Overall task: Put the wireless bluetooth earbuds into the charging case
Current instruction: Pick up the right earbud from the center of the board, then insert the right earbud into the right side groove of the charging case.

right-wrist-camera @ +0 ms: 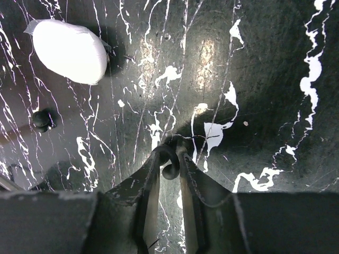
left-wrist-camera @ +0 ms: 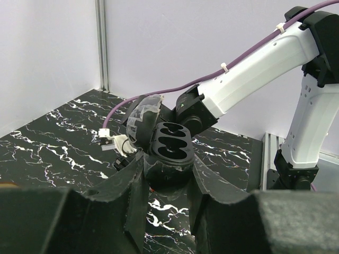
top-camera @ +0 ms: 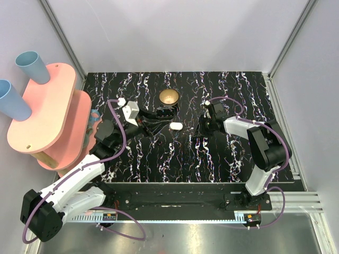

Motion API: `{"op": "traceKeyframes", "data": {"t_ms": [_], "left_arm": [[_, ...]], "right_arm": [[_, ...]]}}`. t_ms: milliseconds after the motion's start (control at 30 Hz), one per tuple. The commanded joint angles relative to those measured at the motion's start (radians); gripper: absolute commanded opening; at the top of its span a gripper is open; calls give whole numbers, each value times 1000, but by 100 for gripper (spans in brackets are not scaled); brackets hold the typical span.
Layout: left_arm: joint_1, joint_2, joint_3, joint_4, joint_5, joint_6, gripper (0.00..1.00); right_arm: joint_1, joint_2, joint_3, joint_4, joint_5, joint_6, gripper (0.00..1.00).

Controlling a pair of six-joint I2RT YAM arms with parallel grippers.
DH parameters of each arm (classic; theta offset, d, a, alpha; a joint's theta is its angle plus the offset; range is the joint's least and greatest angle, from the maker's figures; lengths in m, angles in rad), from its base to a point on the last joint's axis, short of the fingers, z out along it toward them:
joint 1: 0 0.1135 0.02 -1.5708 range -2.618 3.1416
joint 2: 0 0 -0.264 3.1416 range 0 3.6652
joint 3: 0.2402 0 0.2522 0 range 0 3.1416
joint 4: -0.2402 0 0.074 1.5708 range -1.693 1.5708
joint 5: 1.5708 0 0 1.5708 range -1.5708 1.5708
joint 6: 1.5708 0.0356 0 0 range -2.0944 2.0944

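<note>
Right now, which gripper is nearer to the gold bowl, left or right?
Left. The left gripper, shut on the charging case, sits close on the near side of the gold bowl. The right gripper, shut on an earbud, is farther off, to the bowl's right.

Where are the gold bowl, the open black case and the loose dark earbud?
gold bowl (top-camera: 169, 97), top view, its hollow
open black case (left-wrist-camera: 174, 139), left wrist view, ridge between its wells
loose dark earbud (right-wrist-camera: 42, 119), right wrist view, its rounded body

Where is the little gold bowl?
In the top view, the round gold-brown metal bowl sits near the far middle of the black marbled table, just beyond the left gripper.
</note>
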Motion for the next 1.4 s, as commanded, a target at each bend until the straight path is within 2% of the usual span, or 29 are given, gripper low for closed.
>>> {"op": "traceKeyframes", "data": {"t_ms": [0, 433, 600, 733, 1133, 1367], "left_arm": [[4, 3, 27, 56, 13, -9, 0], [5, 3, 28, 45, 7, -12, 0], [4, 3, 27, 42, 9, -11, 0], [5, 0, 29, 34, 7, -5, 0], [5, 6, 45, 40, 9, -22, 0], [11, 21, 56, 100, 38, -58, 0]], "right_arm": [[-4, -8, 0, 17, -27, -16, 27], [-4, -25, -9, 38, -82, -18, 15], [-4, -30, -11, 62, -122, -28, 2], [-4, -57, -14, 92, -176, -38, 0], [-4, -491, -68, 202, -257, -191, 0], [-4, -675, -78, 239, -305, -292, 0]]}}
